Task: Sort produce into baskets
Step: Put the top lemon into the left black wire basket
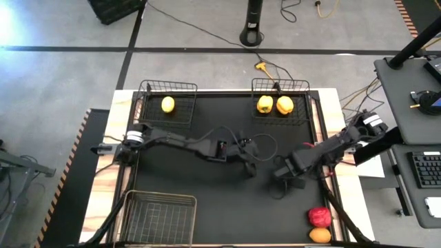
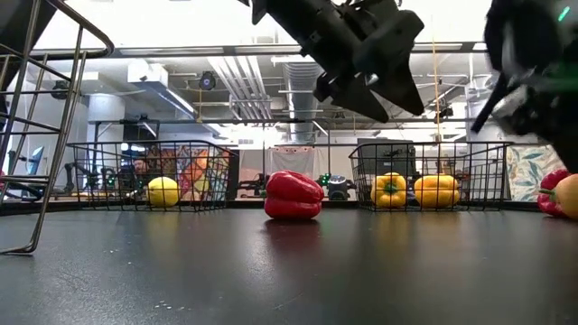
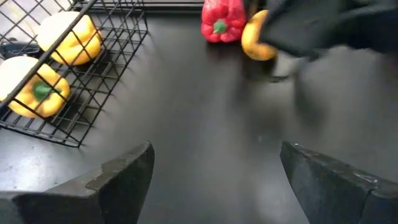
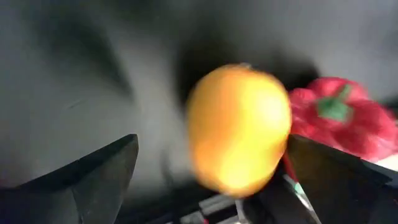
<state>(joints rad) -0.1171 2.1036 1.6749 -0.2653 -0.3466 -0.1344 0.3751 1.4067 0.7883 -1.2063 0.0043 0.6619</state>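
Note:
My left gripper (image 1: 251,165) (image 3: 214,149) hangs open above the bare mat at the table's middle. My right gripper (image 1: 284,180) (image 4: 211,137) is open and points down over an orange fruit (image 4: 239,127), which shows between its fingers; I see no touch. A red pepper (image 4: 339,118) (image 1: 308,145) lies beside that fruit. Another red pepper (image 2: 293,194) rests on the mat under my left arm. The far left basket (image 1: 148,93) holds a yellow fruit (image 1: 168,104). The far right basket (image 1: 258,86) holds two yellow peppers (image 1: 274,105).
A third wire basket (image 1: 138,200) stands at the near left corner. A red pepper (image 1: 318,216) and an orange fruit (image 1: 320,235) lie at the near right corner. The two arms meet over the table's middle, close together.

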